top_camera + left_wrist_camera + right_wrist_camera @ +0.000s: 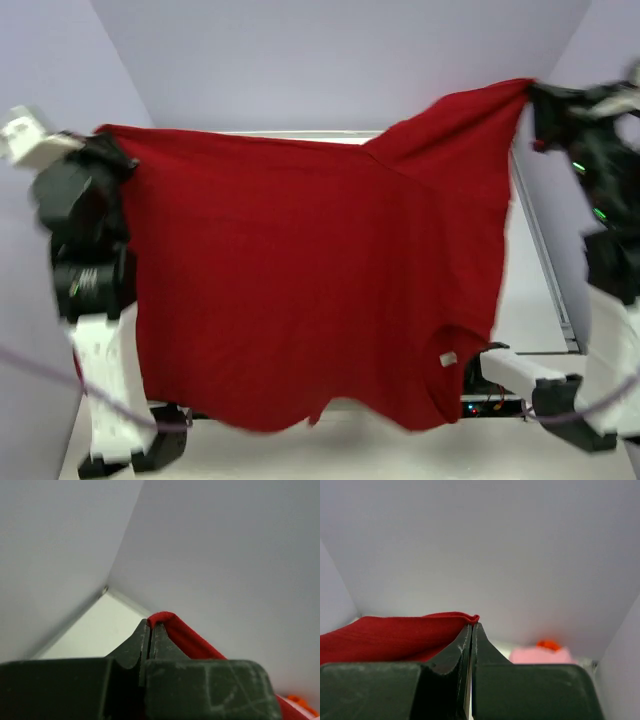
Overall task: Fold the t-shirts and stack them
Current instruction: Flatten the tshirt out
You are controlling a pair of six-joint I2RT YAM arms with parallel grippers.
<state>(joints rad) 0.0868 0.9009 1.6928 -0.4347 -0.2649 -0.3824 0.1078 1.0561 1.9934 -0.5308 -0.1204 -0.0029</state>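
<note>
dark red t-shirt (300,280) hung spread | left gripper (150,628), right gripper (471,629) each clamped on its edge | step: spreading | next, likely: lay flat

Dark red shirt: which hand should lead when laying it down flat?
Left, probably: both hands are shut on the dark red shirt, but the left hand sits lower in the top view than the right hand, so its corner should touch down first.

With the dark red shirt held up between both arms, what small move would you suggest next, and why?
Probably lower both arms together to lay the dark red t-shirt flat on the table: the left fingers and right fingers pinch its top corners, and it hangs spread.
</note>
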